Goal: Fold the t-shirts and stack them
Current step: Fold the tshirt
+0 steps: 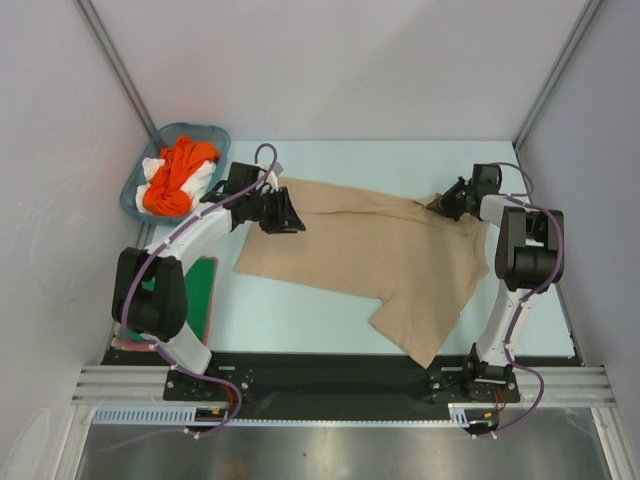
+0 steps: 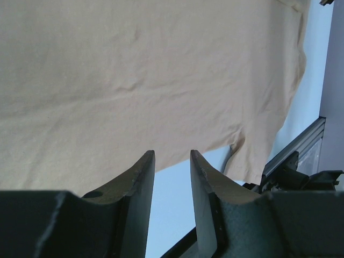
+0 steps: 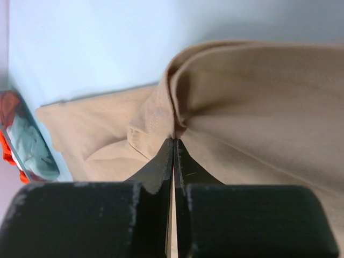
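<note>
One tan-beige short-sleeved cloth t-shirt (image 1: 370, 255) lies spread, slightly skewed, across the middle of the pale blue table (image 1: 330, 325), one sleeve trailing toward the near edge. Right gripper (image 3: 173, 141) at the far-right corner: jaws together, clamped on a puckered fold of the cloth, probably to pull it taut. Left gripper (image 2: 172, 158) at the far-left edge: jaws apart, bare table showing between them, nothing held; likely lining up its own pinch. Far left, a teal plastic basket (image 1: 132, 190) holds a crumpled orange shirt (image 1: 178, 178) and a white shirt (image 1: 153, 166), unfolded. Folding not yet begun, by my reckoning.
</note>
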Robot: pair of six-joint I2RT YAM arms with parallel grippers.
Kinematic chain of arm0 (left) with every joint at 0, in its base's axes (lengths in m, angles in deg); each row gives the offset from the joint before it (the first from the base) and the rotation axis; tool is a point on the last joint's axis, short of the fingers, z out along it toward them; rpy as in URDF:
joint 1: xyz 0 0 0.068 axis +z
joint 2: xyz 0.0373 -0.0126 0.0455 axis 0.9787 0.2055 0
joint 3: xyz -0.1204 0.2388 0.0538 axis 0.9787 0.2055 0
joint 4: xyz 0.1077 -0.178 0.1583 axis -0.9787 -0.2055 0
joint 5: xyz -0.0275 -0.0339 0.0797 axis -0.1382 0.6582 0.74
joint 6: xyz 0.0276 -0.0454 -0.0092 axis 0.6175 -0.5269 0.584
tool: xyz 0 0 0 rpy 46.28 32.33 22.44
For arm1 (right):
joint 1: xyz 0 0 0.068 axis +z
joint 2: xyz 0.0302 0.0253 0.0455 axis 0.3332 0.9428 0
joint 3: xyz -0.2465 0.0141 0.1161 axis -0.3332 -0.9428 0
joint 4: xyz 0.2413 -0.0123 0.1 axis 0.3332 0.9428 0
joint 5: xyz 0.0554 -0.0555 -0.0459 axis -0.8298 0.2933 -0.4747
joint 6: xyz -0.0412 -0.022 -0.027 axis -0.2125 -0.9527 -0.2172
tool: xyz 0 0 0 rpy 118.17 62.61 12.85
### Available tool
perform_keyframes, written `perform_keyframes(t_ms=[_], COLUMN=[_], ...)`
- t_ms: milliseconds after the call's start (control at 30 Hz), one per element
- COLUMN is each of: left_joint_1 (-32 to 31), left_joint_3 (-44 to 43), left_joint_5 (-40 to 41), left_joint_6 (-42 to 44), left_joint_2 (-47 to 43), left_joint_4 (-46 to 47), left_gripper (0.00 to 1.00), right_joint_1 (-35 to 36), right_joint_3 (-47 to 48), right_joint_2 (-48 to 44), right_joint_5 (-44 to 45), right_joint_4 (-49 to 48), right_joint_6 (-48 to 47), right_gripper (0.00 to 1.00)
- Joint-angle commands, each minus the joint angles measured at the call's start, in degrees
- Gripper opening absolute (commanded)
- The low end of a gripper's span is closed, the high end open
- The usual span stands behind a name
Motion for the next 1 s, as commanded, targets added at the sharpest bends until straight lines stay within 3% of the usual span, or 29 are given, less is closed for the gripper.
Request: perform_keyframes(t_ms=[0,233,567,867,900,967], left_joint_1=[0.67,1.11,1.64,1.9,1.9,1.82], left_joint_3=[0.63,1.34,2.21,3.71,4.41,5.29], left_joint_5=[-1.18,-1.09,-1.8,-2.67,-2.94,-3.46], left_joint_6=[-0.34,-0.34,-0.25,-0.51,-0.86,-1.57], left_joint_2=[-2.24,-2.68,-3.56,-4.7,-4.7,-5.14], left_joint_4=[1.28,1.64,2.25,2.43,2.78,4.35], left_gripper=[0.38,0.38,0.38,0.38,0.38,0.39], right_joint_1=[-0.24,1.16,5.82,17.75,19.78,23.12], right_joint_3=[1.85,0.53,-8.79,-13.68,-15.27,-19.39], right_joint_2=[-3.6,-12.22,-20.4,-27.25,-29.17,-31.12], right_joint_5=[0.37,1.16,3.88,10.83,10.92,9.87], right_joint_4=[6.5,16.81,16.54,23.24,21.23,19.37], right_joint_6=[0.02,4.94,19.53,31.28,33.14,36.14], right_gripper=[0.0,0.0,0.0,0.0,0.01,0.15])
